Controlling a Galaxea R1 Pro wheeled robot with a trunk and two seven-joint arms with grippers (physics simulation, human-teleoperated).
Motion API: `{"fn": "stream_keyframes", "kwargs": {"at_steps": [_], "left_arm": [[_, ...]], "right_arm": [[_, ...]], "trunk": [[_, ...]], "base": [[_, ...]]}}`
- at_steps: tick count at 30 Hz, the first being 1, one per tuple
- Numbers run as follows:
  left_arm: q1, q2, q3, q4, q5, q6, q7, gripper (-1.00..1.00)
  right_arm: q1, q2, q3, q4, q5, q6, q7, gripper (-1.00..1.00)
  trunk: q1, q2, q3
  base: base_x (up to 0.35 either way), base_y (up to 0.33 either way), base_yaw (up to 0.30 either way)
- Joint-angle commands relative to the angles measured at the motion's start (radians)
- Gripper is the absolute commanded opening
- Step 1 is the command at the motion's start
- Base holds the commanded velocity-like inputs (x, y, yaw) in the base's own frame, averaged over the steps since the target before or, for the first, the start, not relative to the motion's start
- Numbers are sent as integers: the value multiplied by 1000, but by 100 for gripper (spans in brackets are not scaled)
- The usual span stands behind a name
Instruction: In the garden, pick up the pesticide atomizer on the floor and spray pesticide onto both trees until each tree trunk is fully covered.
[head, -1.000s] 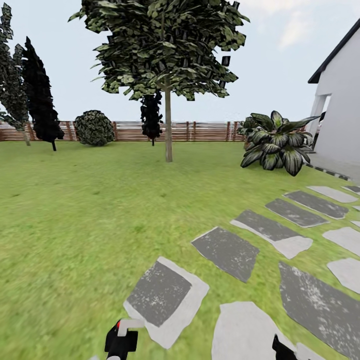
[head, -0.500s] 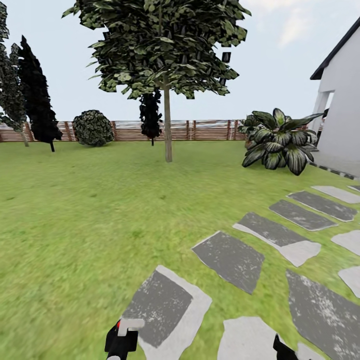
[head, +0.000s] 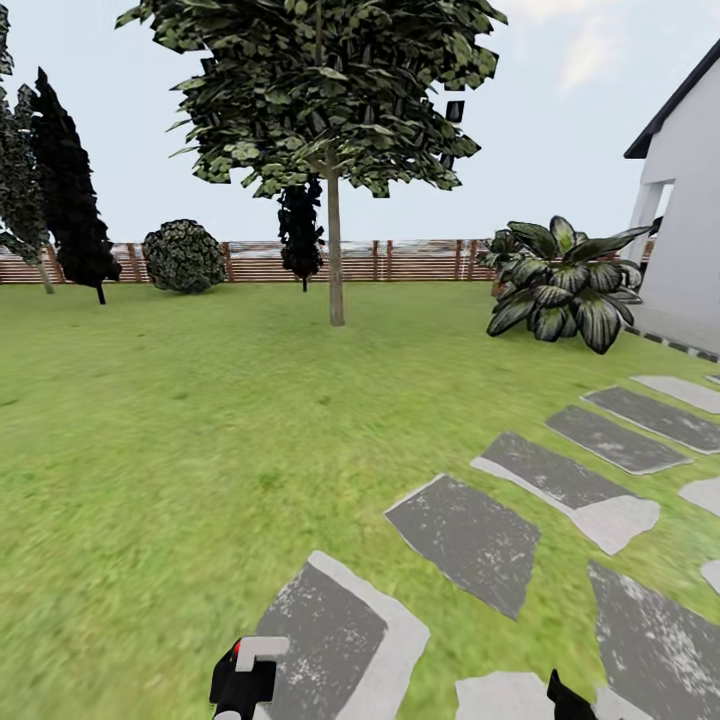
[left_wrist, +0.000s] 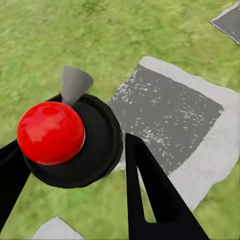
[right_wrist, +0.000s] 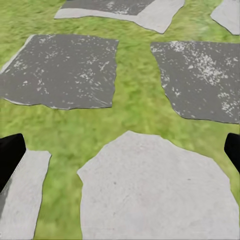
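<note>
Grass (head: 180, 450) and grey paving slabs (left_wrist: 170, 115) lie beneath the left gripper (left_wrist: 70, 165), clamped on the atomizer (left_wrist: 70, 140): black body, red cap, grey nozzle. Right gripper (right_wrist: 120, 150) fingers spread apart.

Tree (head: 335, 250) ahead on lawn (head: 150, 420), fence (head: 400, 262) behind; paving slabs (head: 465, 535) right foreground, house (head: 690, 230) far right

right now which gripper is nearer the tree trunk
Left. The left gripper sits almost straight below the distant tree trunk; the right gripper is well off to its right.
</note>
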Motion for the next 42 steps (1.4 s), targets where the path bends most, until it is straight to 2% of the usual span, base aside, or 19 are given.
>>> {"fn": "stream_keyframes", "kwargs": {"at_steps": [1,28,42], "left_arm": [[-1,1,-8,1,5,-3,8,-100],[0,1,-7,3,5,-3,8,-100],[0,1,-8,2,5,-3,8,-100]], "right_arm": [[-1,0,2,1,-10,-5,1,100],[-1,-2,4,0,-8,-2,5,100],[-1,0,5,0,-7,-2,4,100]], "trunk": [[1,-2,-2],[1,-2,-2],[1,-2,-10]], "base": [[340,0,0],[340,0,0],[340,0,0]]}}
